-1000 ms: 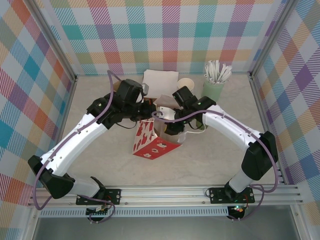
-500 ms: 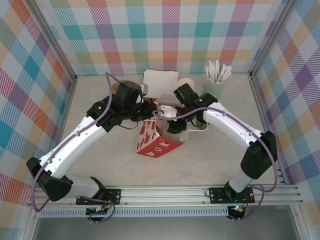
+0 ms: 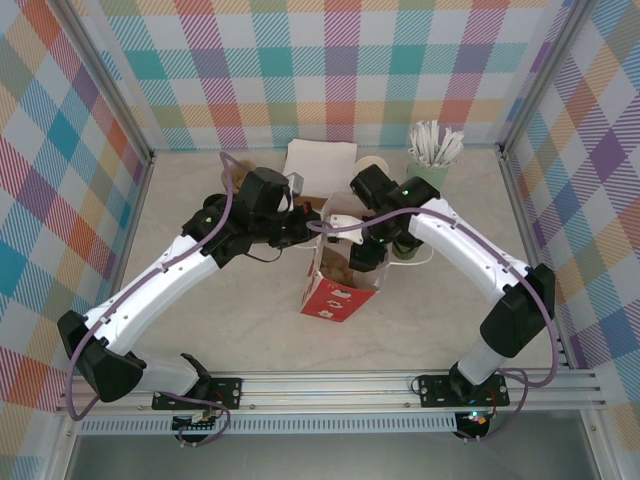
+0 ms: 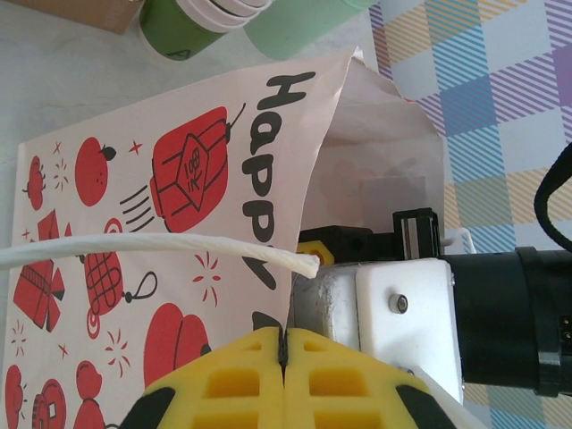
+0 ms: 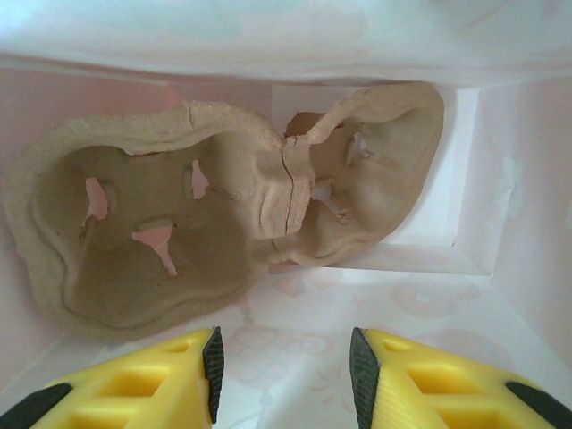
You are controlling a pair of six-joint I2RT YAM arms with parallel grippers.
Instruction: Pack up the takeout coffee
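- The left end effector (image 4: 282,344) is pinched fully closed on the top edge of the paper bag (image 4: 179,197), holding its mouth open.
- The right end effector (image 5: 286,357) hangs inside that bag, jaws partly apart with nothing between them.
- Directly below it a pulp cup carrier (image 5: 152,259) lies on the bag's floor, its wells bare.
- I'd judge the bag is ready and the takeout coffee is not yet packed. Next, the right arm should lift straight out without snagging the walls, then fetch a cup.
- Beyond the left end effector, past the bag, a dark green cup with a white lid stands beside a pale-green holder (image 4: 295,27) on the desk (image 3: 230,310). I take that cup to be the coffee.
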